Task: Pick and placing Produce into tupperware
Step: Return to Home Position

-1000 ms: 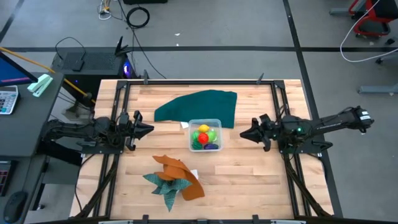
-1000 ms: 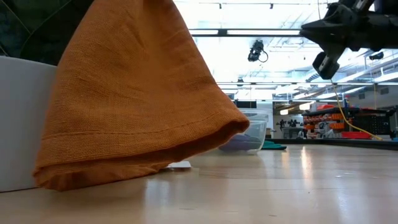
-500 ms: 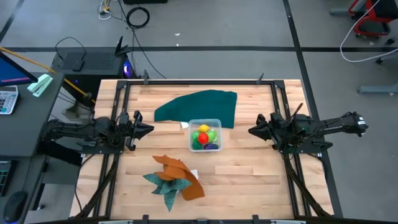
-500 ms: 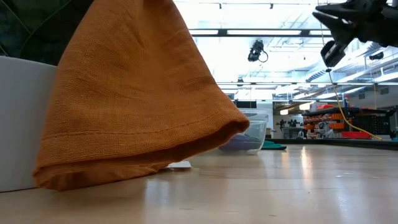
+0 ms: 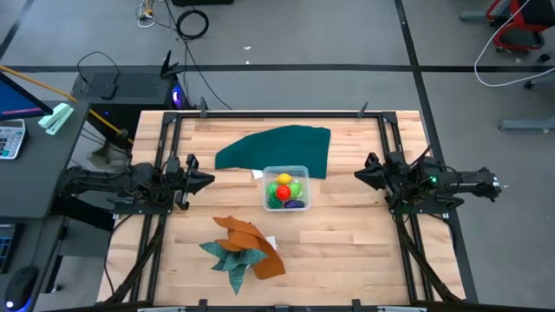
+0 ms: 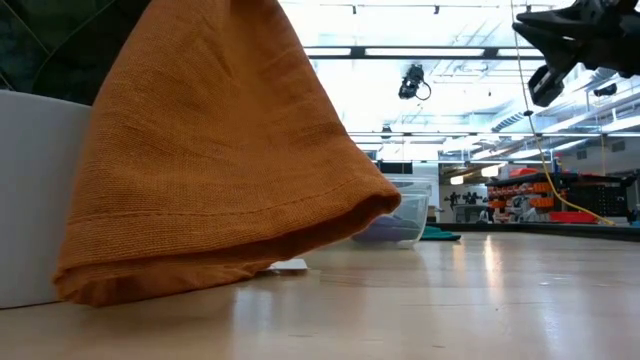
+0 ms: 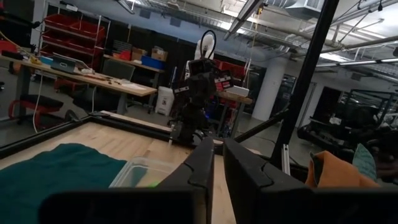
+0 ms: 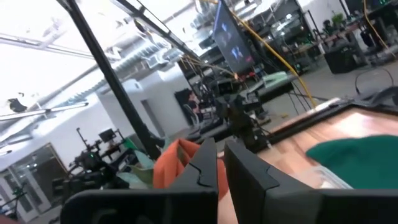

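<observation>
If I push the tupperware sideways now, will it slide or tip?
Likely slides: the tupperware sits flat and low on the smooth wooden table. Its clear plastic walls may flex. The rounded produce heaped inside could roll about under a sharp shove.

You find the tupperware (image 5: 286, 170) mid-table (image 5: 364, 251), with the produce (image 5: 284, 191) inside it. The large cloth (image 5: 276, 149) lies just beyond it on the far side. The crumpled cloths (image 5: 243, 245) lie nearer, toward the left. The left gripper (image 5: 206, 180) and right gripper (image 5: 359, 176) flank the tupperware, each well apart from it.
</observation>
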